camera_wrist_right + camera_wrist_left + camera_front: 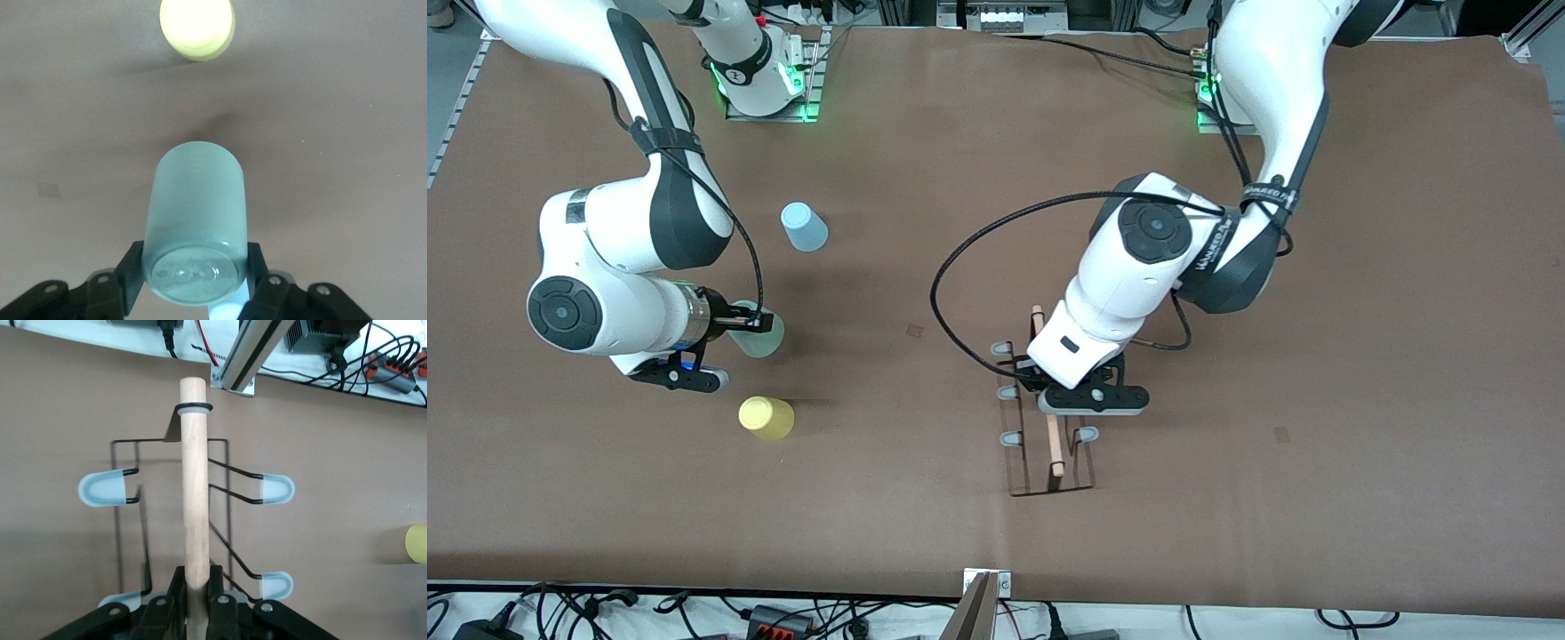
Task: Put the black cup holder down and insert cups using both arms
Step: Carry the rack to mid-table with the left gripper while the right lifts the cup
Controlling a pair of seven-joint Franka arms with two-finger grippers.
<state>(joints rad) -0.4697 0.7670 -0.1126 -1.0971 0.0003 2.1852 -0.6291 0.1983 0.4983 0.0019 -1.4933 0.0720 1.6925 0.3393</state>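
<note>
The left gripper (1060,388) had hold of the black cup holder (1045,418), clamped on the wooden rod handle (1054,444) — in the left wrist view its fingers (175,593) pressed both sides of the rod (193,487), which ran straight out from between them. The holder hung on its side above the brown table (1360,373), its wire base clear of the cloth, pegs with pale grey-blue caps (275,489) sticking out to either side of the handle. One more cap (275,585) sat just beside the fingers.

Over at the right arm's end, the right gripper (751,322) had the mint-green cup (763,335) squeezed between its fingers (130,277). The right wrist view showed that cup (195,227) gripped near its closed bottom, hanging upside down, its body pointing away from the gripper. It was not touching the table.

Two cups stood free. The yellow cup (767,417) sat on the table near the right gripper, closer to the front camera than the held cup — it showed up ahead of the mint-green one in the right wrist view (197,28). The light blue cup (804,227) stood upside down, farther from the front camera than the right gripper and apart from it.

All pegs were bare.
</note>
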